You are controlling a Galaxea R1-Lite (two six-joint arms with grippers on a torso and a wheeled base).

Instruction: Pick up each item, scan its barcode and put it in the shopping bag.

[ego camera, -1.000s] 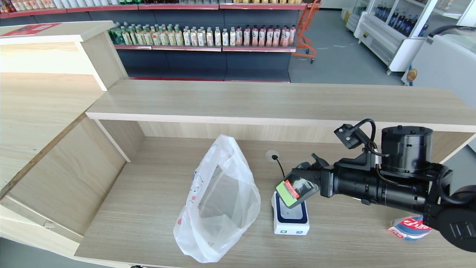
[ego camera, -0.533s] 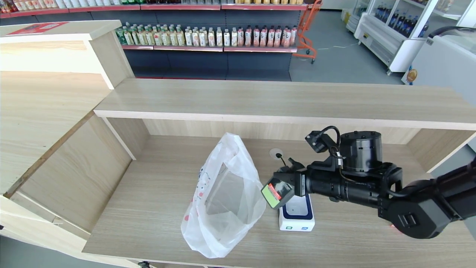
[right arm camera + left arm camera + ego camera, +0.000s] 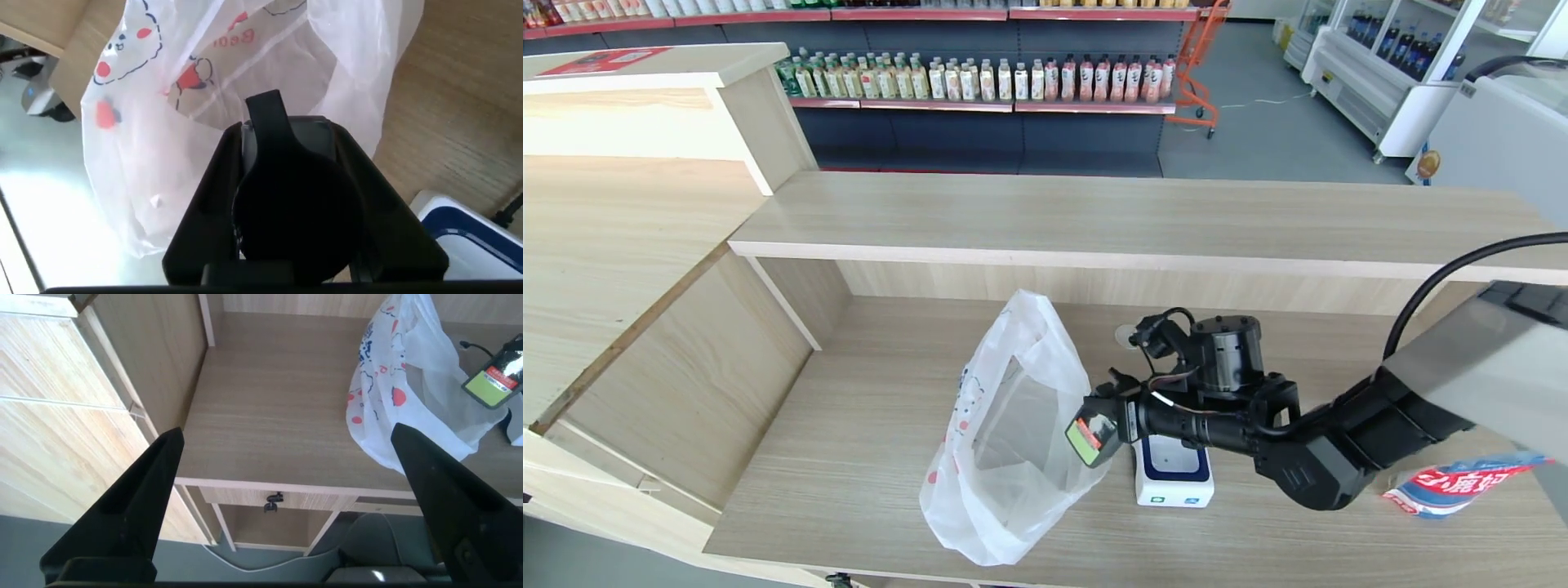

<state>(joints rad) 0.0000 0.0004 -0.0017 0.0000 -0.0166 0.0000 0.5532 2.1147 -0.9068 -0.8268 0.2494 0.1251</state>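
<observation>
My right gripper (image 3: 1099, 423) is shut on a small dark pack (image 3: 1093, 430) with a green and red label. It holds the pack at the right rim of the white plastic shopping bag (image 3: 1005, 441), just left of the scanner (image 3: 1174, 478). In the right wrist view the dark pack (image 3: 286, 212) sits between the fingers, with the bag (image 3: 204, 90) directly beyond it. My left gripper (image 3: 286, 514) hangs open off the counter's front edge, far from the bag (image 3: 409, 392) and the pack (image 3: 494, 376).
A red, white and blue packet (image 3: 1454, 486) lies at the counter's right end. The scanner's cable runs to a hole (image 3: 1129, 335) in the counter. A raised shelf (image 3: 1143, 220) borders the back and a side wall (image 3: 686, 384) the left.
The right arm has carried the pack leftward, from above the scanner to the bag's rim. The camera shifted a little early on.
</observation>
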